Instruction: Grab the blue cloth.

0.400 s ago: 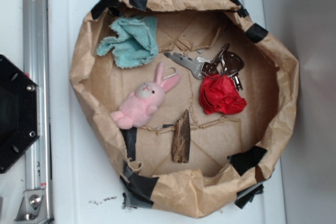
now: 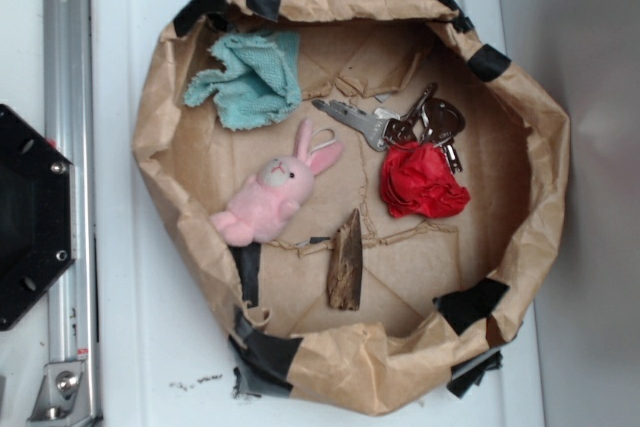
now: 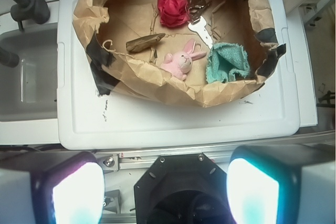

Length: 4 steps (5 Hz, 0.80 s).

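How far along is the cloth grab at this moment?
Nothing is done yet. The blue cloth lies untouched inside the paper basket, beside the pink bunny. The gripper is open, empty and far back above the table edge. The approach, descent and grasp all remain.

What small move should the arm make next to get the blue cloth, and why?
Probably advance the tool out over the paper-lined basket toward the blue cloth. In the wrist view the fingers are spread wide and far back from the basket, holding nothing. The cloth lies just inside the rim, beside the pink bunny.
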Each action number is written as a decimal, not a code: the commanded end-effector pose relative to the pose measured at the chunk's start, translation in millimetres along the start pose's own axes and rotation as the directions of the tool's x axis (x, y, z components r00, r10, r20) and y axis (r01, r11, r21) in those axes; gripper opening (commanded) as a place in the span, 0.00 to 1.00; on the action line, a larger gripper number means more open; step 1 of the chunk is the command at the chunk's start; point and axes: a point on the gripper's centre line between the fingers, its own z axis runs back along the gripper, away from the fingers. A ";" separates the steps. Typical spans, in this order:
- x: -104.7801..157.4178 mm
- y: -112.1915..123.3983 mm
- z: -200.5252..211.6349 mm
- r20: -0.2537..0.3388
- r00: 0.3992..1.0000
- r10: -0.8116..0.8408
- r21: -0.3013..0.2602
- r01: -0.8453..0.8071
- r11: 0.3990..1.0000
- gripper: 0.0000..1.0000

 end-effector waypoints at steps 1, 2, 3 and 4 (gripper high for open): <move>54.9 34.2 -56.5 -0.062 0.996 -0.057 0.134 0.065 0.989 1.00; 72.4 45.7 -80.0 -0.112 0.980 -0.167 0.081 0.176 0.981 1.00; 89.2 52.5 -99.9 -0.153 0.952 -0.264 0.069 0.277 0.958 1.00; 101.8 49.8 -123.3 -0.183 0.930 -0.318 0.074 0.336 0.939 1.00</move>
